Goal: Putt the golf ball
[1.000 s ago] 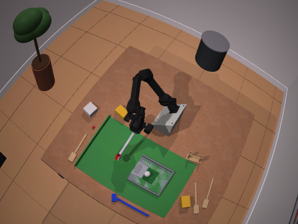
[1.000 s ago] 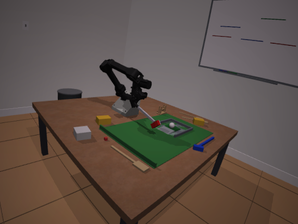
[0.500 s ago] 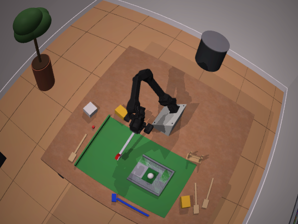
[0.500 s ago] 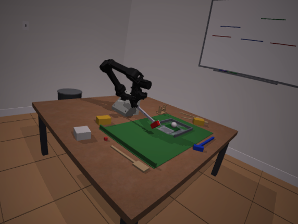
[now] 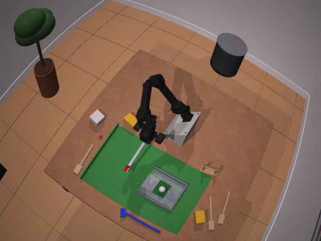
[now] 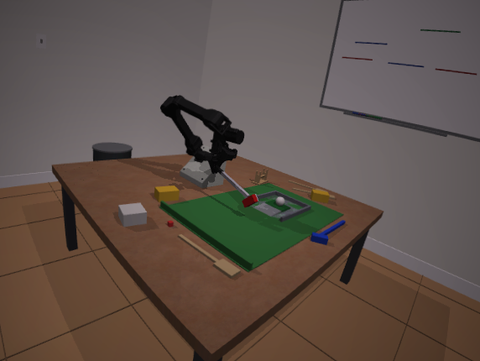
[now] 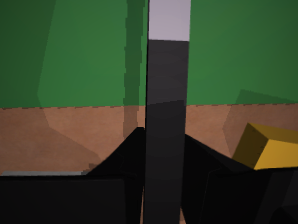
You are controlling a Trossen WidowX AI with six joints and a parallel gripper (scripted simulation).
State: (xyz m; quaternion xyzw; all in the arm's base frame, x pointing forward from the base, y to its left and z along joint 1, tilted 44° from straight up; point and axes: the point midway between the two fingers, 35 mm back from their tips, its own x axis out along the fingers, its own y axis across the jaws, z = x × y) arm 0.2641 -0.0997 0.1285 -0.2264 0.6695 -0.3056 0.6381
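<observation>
My gripper (image 5: 146,137) is shut on the handle of the red putter (image 5: 135,158) and holds it over the far edge of the green mat (image 5: 140,174). The putter's grey shaft slants down to its red head (image 5: 127,168), which hangs above the mat beside the ramp. It also shows in the exterior view (image 6: 250,200). In the wrist view the dark handle and pale shaft (image 7: 167,100) run straight up between my fingers. The white golf ball (image 5: 161,189) lies on the raised green square inside the grey ramp frame (image 5: 163,193), also in the exterior view (image 6: 280,201).
A blue putter (image 5: 138,221) lies at the mat's near edge. Several wooden putters (image 5: 82,160) lie on the table around the mat. Yellow blocks (image 5: 130,120), a white block (image 5: 97,117), a small red cube (image 5: 100,137) and a wooden rack (image 5: 210,169) stand around the mat.
</observation>
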